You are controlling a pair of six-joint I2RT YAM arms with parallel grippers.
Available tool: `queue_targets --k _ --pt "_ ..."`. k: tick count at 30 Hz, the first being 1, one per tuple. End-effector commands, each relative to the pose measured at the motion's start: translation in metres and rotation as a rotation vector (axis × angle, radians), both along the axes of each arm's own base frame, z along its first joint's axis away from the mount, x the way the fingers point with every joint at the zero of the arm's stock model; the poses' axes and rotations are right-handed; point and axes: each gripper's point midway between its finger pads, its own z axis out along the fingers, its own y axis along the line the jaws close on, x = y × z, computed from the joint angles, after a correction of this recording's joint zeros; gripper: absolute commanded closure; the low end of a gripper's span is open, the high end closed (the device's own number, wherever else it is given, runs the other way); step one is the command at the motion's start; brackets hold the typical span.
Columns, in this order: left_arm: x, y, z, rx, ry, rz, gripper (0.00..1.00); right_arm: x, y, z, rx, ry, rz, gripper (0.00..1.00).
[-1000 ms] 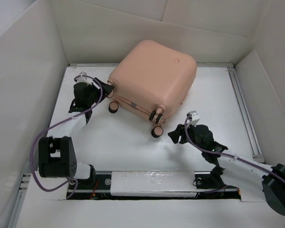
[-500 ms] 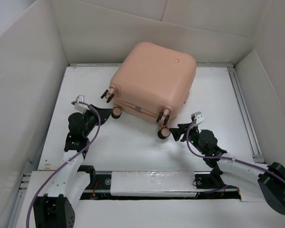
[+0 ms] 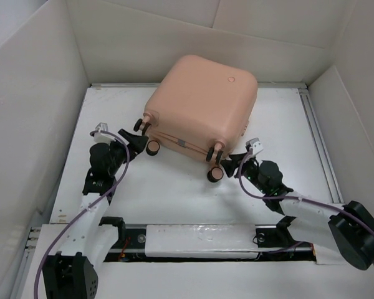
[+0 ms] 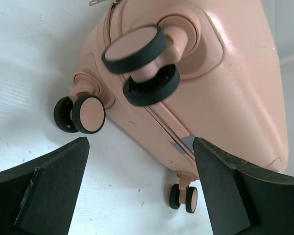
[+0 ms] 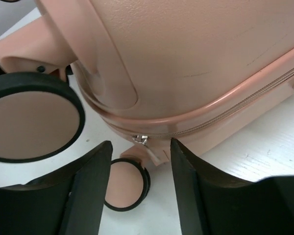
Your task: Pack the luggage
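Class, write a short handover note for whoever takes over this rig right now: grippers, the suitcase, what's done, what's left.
Left gripper: open, empty, facing the wheels of the luggage.
Right gripper: open, empty, lined up with the zipper pull.
Luggage: on the table, wheels toward the arms.
Done: shells shut.
Left: probably finishing the zip; how far it is zipped cannot be told.

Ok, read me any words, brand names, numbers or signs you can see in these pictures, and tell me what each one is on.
No readable text in any view.
Round emblem on the top shell of the luggage: only a faint ring shows, too small to make out any letters.
Small grey tab on the zip seam: no print can be read on it.
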Motion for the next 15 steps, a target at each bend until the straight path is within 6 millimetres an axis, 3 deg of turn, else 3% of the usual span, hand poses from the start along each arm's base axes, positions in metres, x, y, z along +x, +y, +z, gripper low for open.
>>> queue_targets --k 1,2,3,5,7,13,14,15 --pt "0.024 0.003 0.045 0.002 -0.090 0.022 0.16 0.017 0.002 0.023 0.020 -0.064 -0.022 0.44" --pt "0.027 0.001 0.046 0.000 -0.083 0.012 0.16 0.021 0.003 0.027 0.027 -0.074 -0.031 0.46" --pt "0.034 0.001 0.039 0.010 -0.055 0.010 0.16 0.023 0.002 0.018 0.020 -0.045 -0.047 0.50" --pt "0.044 0.004 0.049 0.033 -0.066 0.022 0.16 0.029 -0.001 0.014 0.028 -0.021 -0.082 0.54" --pt "0.053 0.004 0.043 0.045 -0.032 0.019 0.16 0.031 0.002 0.012 0.053 -0.009 -0.084 0.60" --pt "0.079 0.003 0.055 0.131 -0.016 -0.016 0.16 0.046 -0.006 -0.003 0.067 0.033 -0.174 0.64" --pt "0.082 0.004 0.047 0.148 0.000 -0.023 0.16 0.048 -0.005 -0.002 0.075 0.038 -0.175 0.61" --pt "0.087 0.004 0.053 0.163 0.005 -0.028 0.16 0.046 -0.002 -0.002 0.075 0.038 -0.166 0.58"
